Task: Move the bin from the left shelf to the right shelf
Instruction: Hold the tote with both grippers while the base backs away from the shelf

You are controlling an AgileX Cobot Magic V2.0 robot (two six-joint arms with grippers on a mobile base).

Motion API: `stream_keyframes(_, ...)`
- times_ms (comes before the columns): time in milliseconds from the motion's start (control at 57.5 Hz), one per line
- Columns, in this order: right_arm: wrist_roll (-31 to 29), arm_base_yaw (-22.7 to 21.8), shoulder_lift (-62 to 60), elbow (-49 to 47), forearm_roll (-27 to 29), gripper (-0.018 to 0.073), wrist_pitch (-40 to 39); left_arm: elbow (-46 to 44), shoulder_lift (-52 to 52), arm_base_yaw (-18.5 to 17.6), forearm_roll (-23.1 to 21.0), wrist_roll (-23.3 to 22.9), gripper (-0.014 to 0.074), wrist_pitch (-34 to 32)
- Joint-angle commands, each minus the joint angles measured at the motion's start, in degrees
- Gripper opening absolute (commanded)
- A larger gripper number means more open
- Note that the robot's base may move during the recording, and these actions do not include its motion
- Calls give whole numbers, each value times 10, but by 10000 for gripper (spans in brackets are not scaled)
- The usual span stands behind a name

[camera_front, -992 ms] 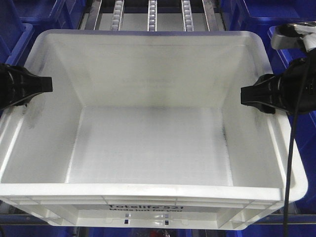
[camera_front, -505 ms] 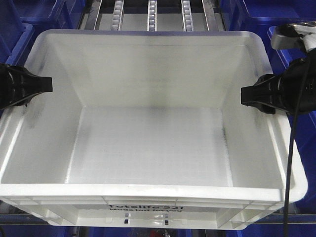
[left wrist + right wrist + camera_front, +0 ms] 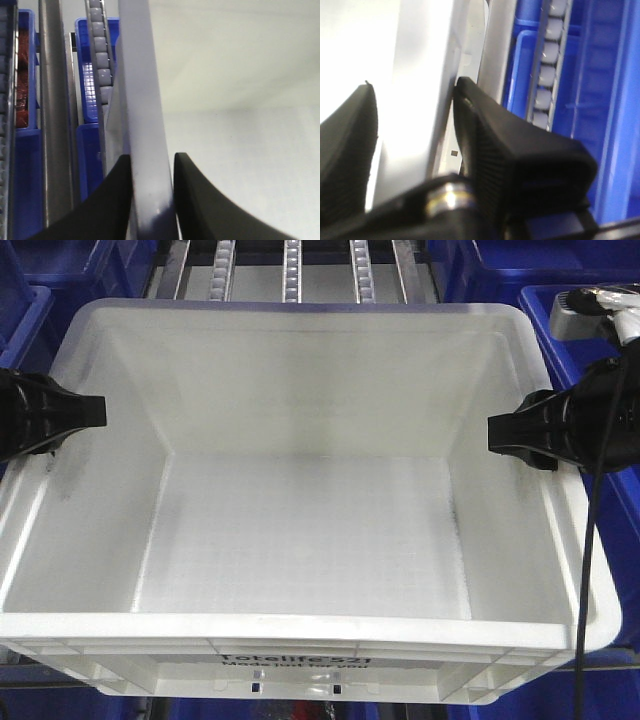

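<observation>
Grey roller strips (image 3: pixel 290 258) run off at twelve o'clock, three that I can count. Blue totes (image 3: pixel 585 310) crowd both flanks, too cropped to number. One bin (image 3: pixel 300 380), white and empty, fills the middle in front of me, its long axis lying nine to three.

Left gripper (image 3: pixel 152 167) sits at nine o'clock, closed on the short wall, one finger inside, one outside, both pressed to the plastic. Right gripper (image 3: pixel 412 100) sits at three o'clock, straddling the opposite wall. Its outer finger touches and the inner side is lost in glare, so I judge it clamped too. That's two grippers, one at each end, neither nearer than the other.

For the right shelf, the load has to travel toward three o'clock, level, both arms together. Whether those rollers ahead belong to it, I can't tell.
</observation>
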Motion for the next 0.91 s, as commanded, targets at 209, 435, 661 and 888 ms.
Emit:
stream_keyframes(209,-13,-7,-19,-21,-22,-4,-58,-22,-23,-1,10,18,-6,-65)
stream_keyframes(435,-13,-7,-19,-21,-22,-4,-58,-22,-23,-1,10,18,-6,-65)
stream_keyframes(661,-13,-7,-19,-21,-22,-4,-58,-22,-23,-1,10,18,-6,-65)
stream_keyframes(888,-13,-7,-19,-21,-22,-4,-58,-22,-23,-1,10,18,-6,-65)
